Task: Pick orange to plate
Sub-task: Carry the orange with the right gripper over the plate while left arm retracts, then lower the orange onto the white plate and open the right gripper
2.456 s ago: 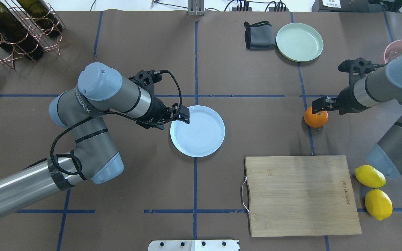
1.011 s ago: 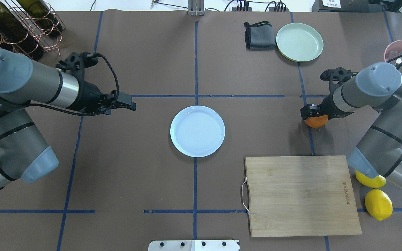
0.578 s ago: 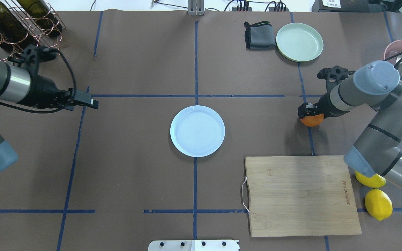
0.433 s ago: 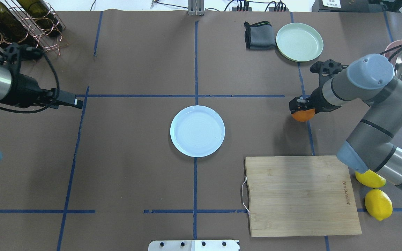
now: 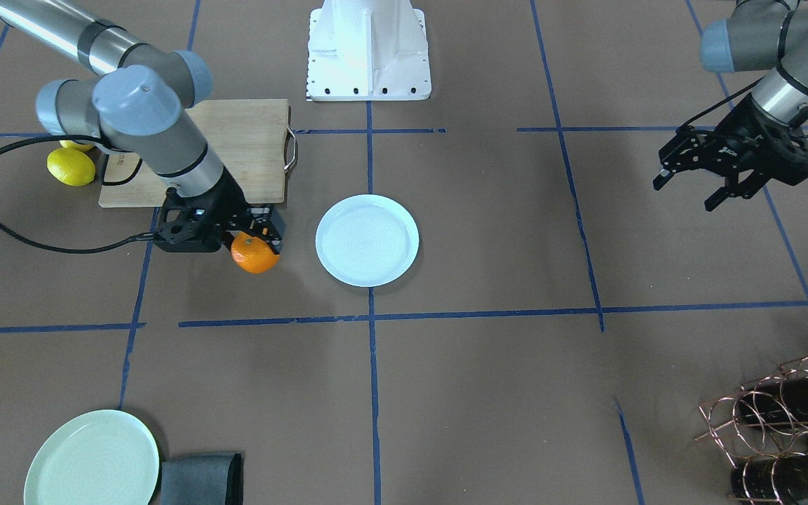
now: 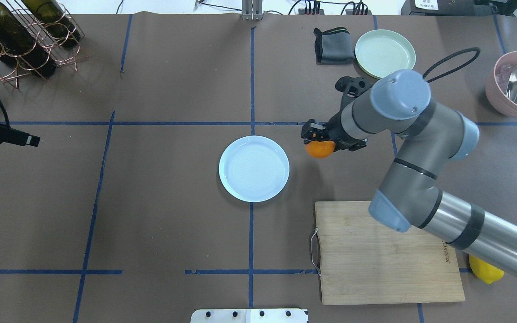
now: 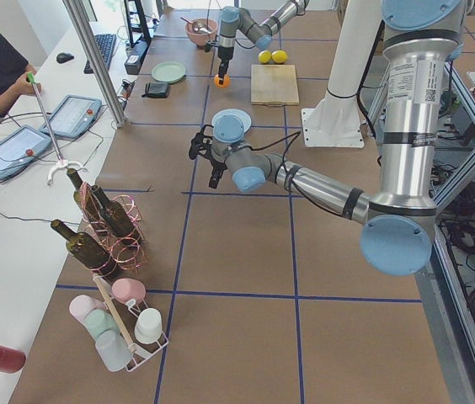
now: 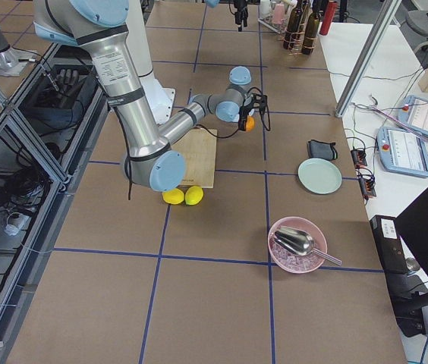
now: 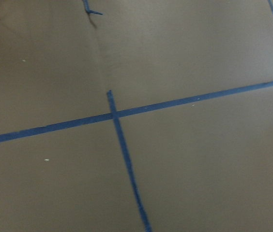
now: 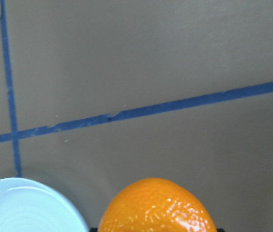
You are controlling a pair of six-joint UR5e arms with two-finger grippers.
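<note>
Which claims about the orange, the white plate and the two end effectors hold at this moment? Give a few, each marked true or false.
1. The right end effector grips the orange. True.
2. The orange lies on the white plate. False: it is held above the table beside the white plate, not over it.
3. The left end effector is open and holds nothing. True.
4. The lemons lie on the cutting board. False: they lie on the table next to it.
</note>
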